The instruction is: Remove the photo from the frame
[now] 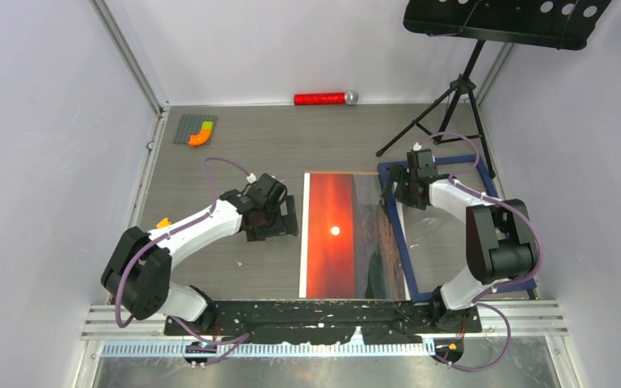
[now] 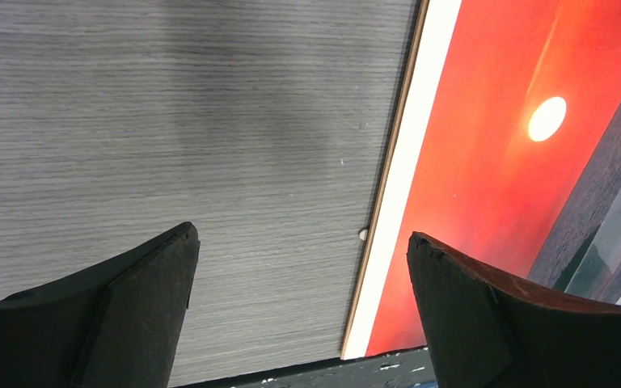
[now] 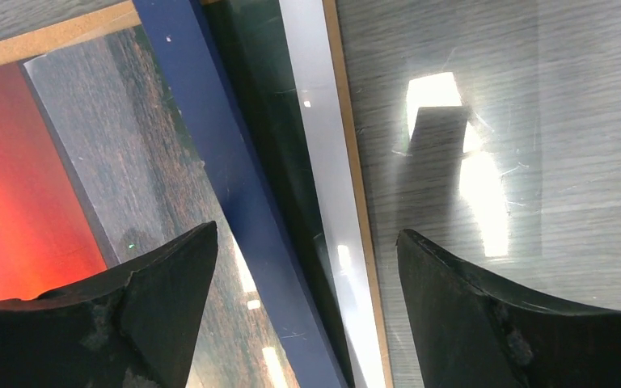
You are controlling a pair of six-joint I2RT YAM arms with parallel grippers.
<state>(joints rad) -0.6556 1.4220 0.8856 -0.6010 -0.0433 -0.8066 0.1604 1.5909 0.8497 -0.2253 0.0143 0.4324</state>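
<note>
The photo [image 1: 335,234] lies flat in the middle of the table, a red-orange sunset with white edges. Its right side lies under the left rail of the dark blue frame [image 1: 394,234], which lies flat at the right. My left gripper [image 1: 271,214] is open and empty, low over the bare table just left of the photo's left edge [image 2: 493,162]. A thin brown board edge shows under the photo's white border. My right gripper [image 1: 404,182] is open and empty above the frame's far left corner, its jaws either side of the blue rail [image 3: 226,178]. The photo [image 3: 16,178] shows left of that rail.
A music stand's tripod [image 1: 453,105] stands at the back right, close to the frame's far edge. A red cylinder [image 1: 323,99] lies against the back wall. A grey baseplate with orange and green bricks [image 1: 196,129] sits at the back left. Walls close in both sides.
</note>
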